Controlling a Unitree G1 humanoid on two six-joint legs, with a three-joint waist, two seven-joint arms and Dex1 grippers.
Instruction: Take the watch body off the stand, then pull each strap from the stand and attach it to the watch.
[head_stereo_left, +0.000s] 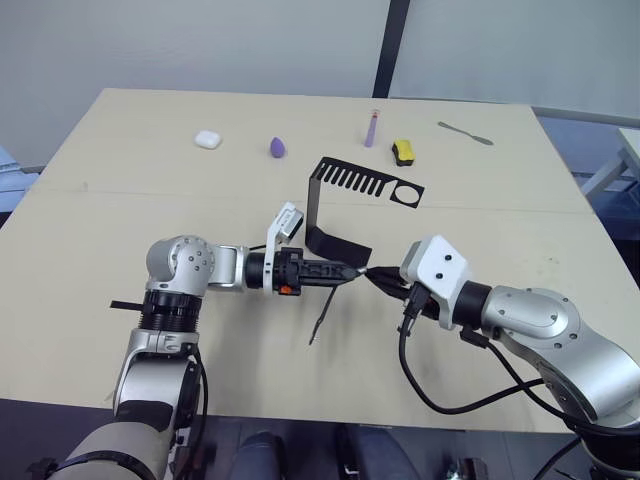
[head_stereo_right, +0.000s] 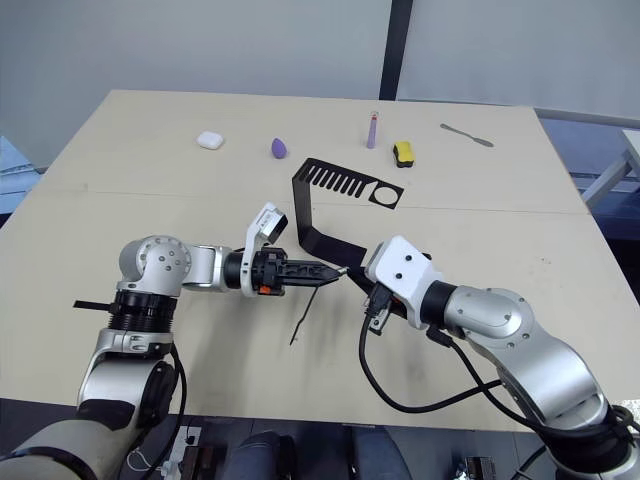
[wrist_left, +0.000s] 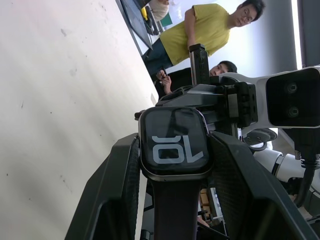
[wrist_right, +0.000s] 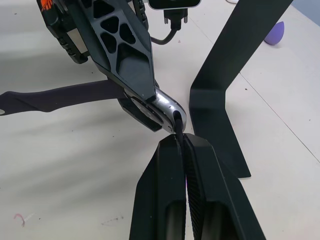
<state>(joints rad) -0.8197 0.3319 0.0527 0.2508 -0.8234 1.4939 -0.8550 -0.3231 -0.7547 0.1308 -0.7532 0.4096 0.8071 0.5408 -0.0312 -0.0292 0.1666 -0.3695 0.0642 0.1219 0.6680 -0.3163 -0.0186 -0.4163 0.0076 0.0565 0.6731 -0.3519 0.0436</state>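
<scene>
Left gripper (wrist_left: 175, 165) clamps the watch body (wrist_left: 174, 142), a glossy rounded-square case with white digits, between ribbed black fingers. One matte dark strap (head_stereo_left: 322, 318) sticks out from it above the table. Right gripper (wrist_right: 181, 142) pinches the second strap (wrist_right: 178, 126) edge-on against the case's metal rim, just in front of the stand (head_stereo_left: 335, 205), thin bent black sheet.
</scene>
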